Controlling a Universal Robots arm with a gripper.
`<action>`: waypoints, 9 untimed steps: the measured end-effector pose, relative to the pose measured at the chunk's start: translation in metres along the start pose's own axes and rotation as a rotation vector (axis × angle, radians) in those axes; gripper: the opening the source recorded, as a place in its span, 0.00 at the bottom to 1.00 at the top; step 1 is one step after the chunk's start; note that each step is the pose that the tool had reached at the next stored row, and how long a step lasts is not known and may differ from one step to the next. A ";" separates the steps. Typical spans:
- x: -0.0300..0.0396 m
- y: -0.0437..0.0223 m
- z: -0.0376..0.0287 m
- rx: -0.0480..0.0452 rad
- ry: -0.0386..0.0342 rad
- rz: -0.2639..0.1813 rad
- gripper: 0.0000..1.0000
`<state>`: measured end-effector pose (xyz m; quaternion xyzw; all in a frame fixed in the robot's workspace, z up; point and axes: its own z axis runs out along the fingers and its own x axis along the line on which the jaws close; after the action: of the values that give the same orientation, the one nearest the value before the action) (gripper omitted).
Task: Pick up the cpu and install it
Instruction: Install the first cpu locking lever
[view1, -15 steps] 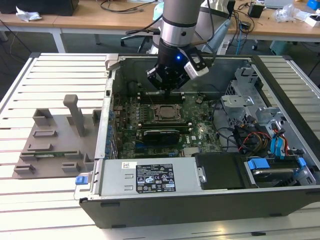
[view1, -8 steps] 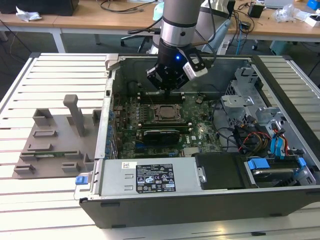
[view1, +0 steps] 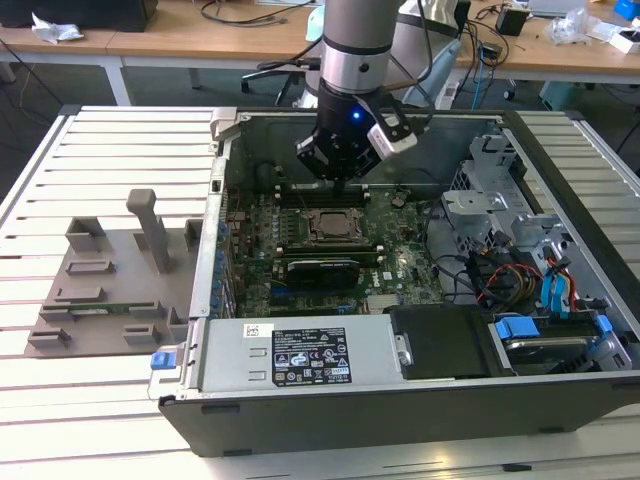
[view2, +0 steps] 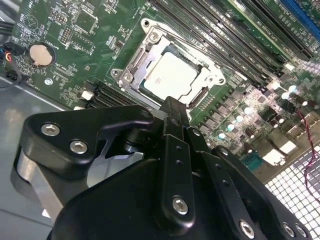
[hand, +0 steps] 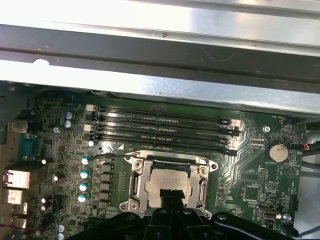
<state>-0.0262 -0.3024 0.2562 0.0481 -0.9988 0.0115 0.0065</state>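
Hovering the gripper (view1: 340, 183) inside the computer case (view1: 420, 415), fingers (view2: 173, 114) pressed together and gripping nothing, tip just above the cpu (view2: 169, 77). Finding that chip lying flat in the socket frame (view2: 132, 63) on the motherboard (hand: 250, 175). Judging it light, stiff, smooth-topped and delicate underneath; favouring a level pinch across opposite pale edges.

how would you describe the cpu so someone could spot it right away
Look in the open computer case at the green board on its floor. Beside the long black memory slots sits a square metal frame. The cpu is the flat silvery square inside it, plain and pale where its neighbours are green or black.
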 end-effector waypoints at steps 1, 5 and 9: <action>0.0014 0.0001 0.0000 0.0002 0.0001 0.000 0.11; 0.0141 0.0013 0.0002 0.0001 -0.0006 0.000 0.11; 0.0257 0.0025 0.0003 0.0001 -0.0009 0.000 0.11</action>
<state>-0.0520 -0.3024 0.2562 0.0481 -0.9988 0.0116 0.0061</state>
